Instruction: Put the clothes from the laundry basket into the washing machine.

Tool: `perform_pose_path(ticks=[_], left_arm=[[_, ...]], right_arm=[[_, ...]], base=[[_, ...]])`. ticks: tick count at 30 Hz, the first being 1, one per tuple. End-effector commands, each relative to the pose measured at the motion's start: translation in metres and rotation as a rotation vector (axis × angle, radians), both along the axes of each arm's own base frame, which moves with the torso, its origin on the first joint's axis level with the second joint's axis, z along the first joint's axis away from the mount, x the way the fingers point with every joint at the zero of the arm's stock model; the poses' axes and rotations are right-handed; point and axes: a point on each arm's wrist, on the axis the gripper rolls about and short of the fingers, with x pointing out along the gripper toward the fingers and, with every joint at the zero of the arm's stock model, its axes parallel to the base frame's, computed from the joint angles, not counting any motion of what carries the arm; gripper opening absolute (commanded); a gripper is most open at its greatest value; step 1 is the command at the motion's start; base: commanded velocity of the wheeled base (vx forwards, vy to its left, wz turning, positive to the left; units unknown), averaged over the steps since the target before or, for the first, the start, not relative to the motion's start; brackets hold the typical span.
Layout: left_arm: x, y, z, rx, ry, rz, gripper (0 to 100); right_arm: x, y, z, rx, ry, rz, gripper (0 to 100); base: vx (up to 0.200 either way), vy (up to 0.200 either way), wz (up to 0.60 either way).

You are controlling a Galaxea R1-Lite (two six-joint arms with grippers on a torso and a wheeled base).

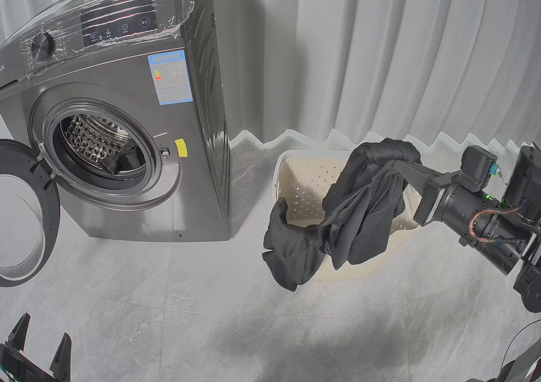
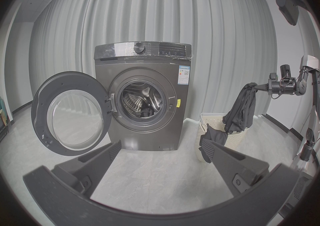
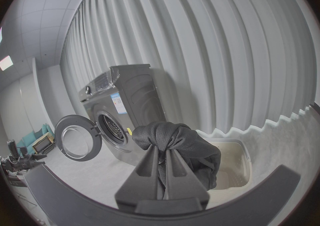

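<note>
Black cloth (image 1: 360, 202), soft and limp, hangs from my right gripper (image 1: 403, 166) above the cream basket (image 1: 301, 174). Its fingers (image 3: 146, 176) are pressed together on a bunched fold at the top of the garment. Most of the cloth falls in long loose folds, and the lowest part drapes over the basket's near rim and sags outside it toward the floor.

To the robot's left, well apart from the basket, stands the grey washer (image 1: 197, 90). Its round door (image 1: 22, 219) is swung wide open, and something dark (image 1: 121, 160) already lies in the drum.

My left gripper (image 1: 42, 332) is held well above the floor in front of the washer, fingers spread and holding nothing.

I judge the garment light, floppy and easy to carry, but long, so it will swing and trail. The tail over the rim could drag or tip the basket. A pinch on a gathered bunch near the middle suits it best; thin fabric may slip from a hold on one layer or an edge. It needs lifting clear before it can go through the door.
</note>
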Motion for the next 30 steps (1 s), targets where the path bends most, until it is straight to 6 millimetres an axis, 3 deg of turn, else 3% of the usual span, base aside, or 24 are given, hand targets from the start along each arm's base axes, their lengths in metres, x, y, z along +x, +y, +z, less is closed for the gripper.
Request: perform_pose_path(ticks=[1, 5, 11, 20, 30], left_arm=[[0.000, 0.000, -0.004, -0.001, -0.002, 0.001, 100], [0.000, 0.000, -0.005, -0.001, 0.000, 0.001, 100], [0.000, 0.000, -0.005, -0.001, 0.000, 0.001, 100], [0.000, 0.000, -0.005, -0.001, 0.000, 0.001, 100], [0.000, 0.000, -0.004, -0.004, -0.002, 0.001, 100]], right_arm=[[-0.012, -0.006, 0.015, 0.038, -0.055, 0.027, 0], [-0.017, -0.009, 0.020, 0.055, -0.095, 0.046, 0], [-0.019, -0.013, 0.024, 0.071, -0.115, 0.034, 0], [-0.023, -0.013, 0.023, 0.075, -0.109, 0.045, 0], [-0.024, -0.013, 0.020, 0.070, -0.100, 0.051, 0]], base=[[0.000, 0.000, 0.00], [0.000, 0.000, 0.00], [-0.200, 0.000, 0.00], [0.000, 0.000, 0.00], [0.000, 0.200, 0.00]])
